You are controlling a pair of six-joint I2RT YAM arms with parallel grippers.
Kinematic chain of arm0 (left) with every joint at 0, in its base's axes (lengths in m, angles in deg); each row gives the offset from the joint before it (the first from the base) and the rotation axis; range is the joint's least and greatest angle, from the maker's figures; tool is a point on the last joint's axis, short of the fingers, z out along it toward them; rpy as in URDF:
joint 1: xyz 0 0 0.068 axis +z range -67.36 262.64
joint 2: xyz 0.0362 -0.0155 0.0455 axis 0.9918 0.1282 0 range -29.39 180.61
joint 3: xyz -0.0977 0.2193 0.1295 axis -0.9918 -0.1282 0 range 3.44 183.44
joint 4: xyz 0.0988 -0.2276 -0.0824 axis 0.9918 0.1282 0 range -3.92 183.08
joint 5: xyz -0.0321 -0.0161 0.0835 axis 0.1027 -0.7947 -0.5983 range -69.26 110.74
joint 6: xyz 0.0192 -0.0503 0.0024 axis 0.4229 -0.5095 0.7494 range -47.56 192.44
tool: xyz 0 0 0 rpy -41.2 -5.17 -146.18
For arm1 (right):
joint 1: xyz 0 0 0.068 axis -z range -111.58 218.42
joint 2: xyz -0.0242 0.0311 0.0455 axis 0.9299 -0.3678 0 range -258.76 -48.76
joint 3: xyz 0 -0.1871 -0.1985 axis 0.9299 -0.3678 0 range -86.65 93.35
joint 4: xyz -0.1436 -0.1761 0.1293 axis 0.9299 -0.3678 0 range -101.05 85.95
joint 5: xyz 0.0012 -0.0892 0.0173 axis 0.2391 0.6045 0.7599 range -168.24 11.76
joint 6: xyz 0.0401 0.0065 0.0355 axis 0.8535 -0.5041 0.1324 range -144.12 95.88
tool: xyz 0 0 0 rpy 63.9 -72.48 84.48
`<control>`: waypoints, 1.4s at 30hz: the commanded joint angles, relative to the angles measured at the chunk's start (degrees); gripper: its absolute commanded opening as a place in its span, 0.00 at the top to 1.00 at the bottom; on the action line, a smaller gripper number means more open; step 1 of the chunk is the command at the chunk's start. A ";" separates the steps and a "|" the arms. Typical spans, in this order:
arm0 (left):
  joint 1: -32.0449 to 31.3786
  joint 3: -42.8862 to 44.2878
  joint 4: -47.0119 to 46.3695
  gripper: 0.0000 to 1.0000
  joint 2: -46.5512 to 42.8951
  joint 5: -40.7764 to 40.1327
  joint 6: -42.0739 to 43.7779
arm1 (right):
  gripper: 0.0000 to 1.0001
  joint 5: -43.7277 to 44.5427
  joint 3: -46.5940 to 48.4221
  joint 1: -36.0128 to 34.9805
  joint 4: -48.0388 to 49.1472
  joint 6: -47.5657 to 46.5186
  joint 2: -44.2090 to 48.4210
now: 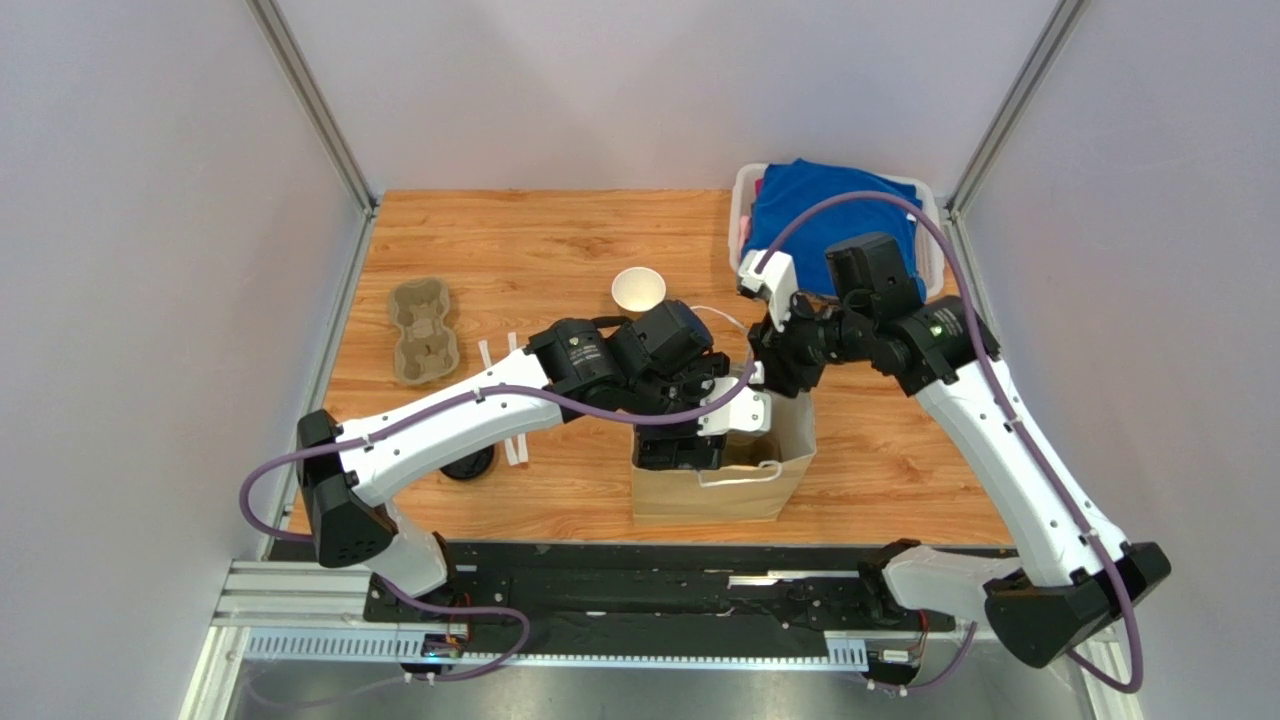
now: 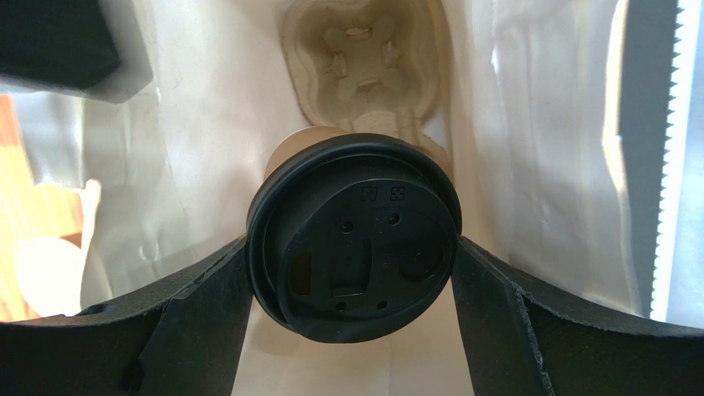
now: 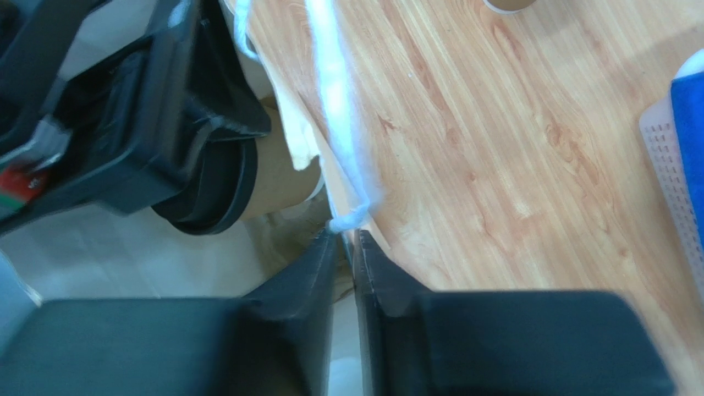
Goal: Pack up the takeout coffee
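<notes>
The takeout coffee (image 2: 355,247), a brown cup under a round black lid, hangs inside the open paper bag (image 1: 721,483). My left gripper (image 2: 351,252) reaches down into the bag, and its fingers (image 2: 198,289) press on both sides of the lid. Below the cup, a pulp cup carrier (image 2: 363,66) lies on the bag's floor. The right wrist view shows the cup (image 3: 281,177) from the side. My right gripper (image 3: 347,239) is pinched on the bag's far rim beside its white handle (image 3: 339,107), with the jaws almost together.
An open brown cup without a lid (image 1: 639,288) stands behind the bag. A second pulp carrier (image 1: 422,329) lies at the left. A loose black lid (image 1: 469,465) sits under the left arm. A white bin with blue cloth (image 1: 834,210) is at the back right.
</notes>
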 commanded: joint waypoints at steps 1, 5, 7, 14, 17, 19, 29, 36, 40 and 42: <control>0.23 -2.27 -4.06 0.57 -3.84 -3.65 -0.18 | 1.00 5.12 1.60 -0.37 4.80 -0.11 -1.44; 0.31 -6.92 -7.13 0.57 -6.47 -4.79 -0.97 | 1.00 6.18 6.08 -0.46 5.67 3.32 -0.93; 0.23 -8.33 -7.93 0.56 -7.27 -5.58 -1.06 | 1.00 6.36 6.70 -1.07 7.69 6.21 1.44; 0.23 -17.11 -13.64 0.57 -11.93 -10.15 -1.93 | 1.00 12.77 -3.13 -7.75 12.70 8.68 11.10; 0.23 -21.34 -16.54 0.57 -13.95 -11.74 -2.99 | 1.00 17.16 -8.83 -12.65 15.34 9.56 15.14; -0.04 -25.45 -19.34 0.57 -16.13 -12.70 -2.91 | 1.00 20.41 -11.13 -14.69 17.54 9.91 16.82; -4.42 -38.74 -33.24 0.57 -24.23 -23.24 1.31 | 1.00 22.62 -13.16 -18.30 18.25 13.34 19.56; -5.92 -39.72 -34.65 0.58 -24.59 -27.29 4.30 | 1.00 20.42 -13.34 -18.74 17.81 15.54 19.12; -6.01 -36.74 -34.30 0.58 -25.55 -26.86 5.01 | 1.00 20.07 -13.60 -18.74 18.33 17.03 19.03; -6.10 -35.33 -34.21 0.58 -25.64 -24.84 4.57 | 1.00 19.81 -14.04 -18.92 18.95 17.47 19.03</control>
